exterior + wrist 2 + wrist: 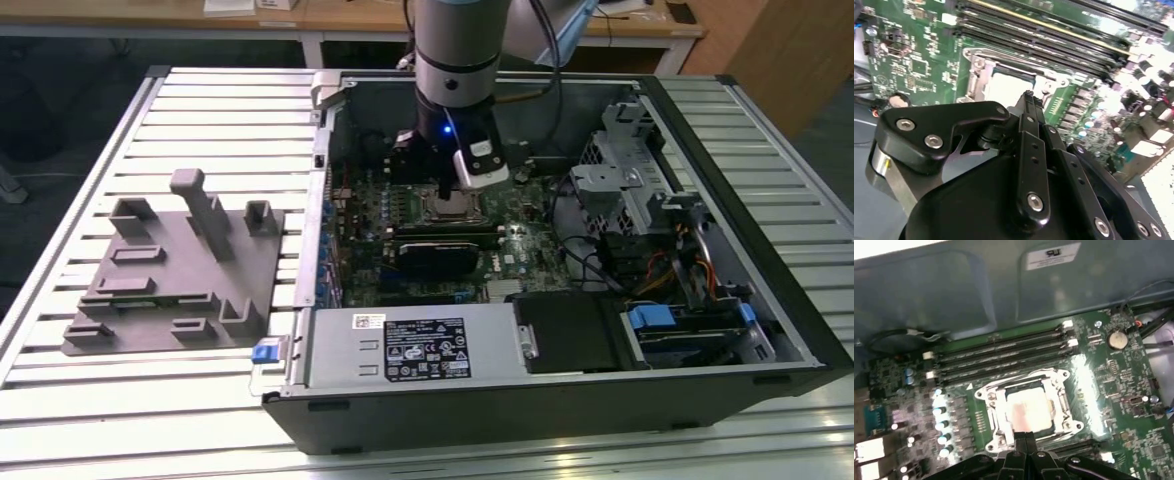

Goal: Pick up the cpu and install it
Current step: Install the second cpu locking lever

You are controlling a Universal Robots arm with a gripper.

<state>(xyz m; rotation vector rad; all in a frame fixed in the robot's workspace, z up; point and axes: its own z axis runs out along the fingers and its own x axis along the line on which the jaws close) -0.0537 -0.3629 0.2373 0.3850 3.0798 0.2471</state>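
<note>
One tool (pixel 1026 437) is seen low over the cpu (pixel 1028 410), with its fingers pressed together and nothing held. The cpu is seated in the socket on the green board (pixel 1114 385).

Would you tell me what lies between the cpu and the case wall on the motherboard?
In the first wrist view, long memory slots run between the cpu in its socket and the case wall.

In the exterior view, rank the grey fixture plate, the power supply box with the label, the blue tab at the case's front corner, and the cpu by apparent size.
1. grey fixture plate and power supply box: look about alike, not ranked apart
2. cpu, partly behind the gripper
3. blue tab
</note>
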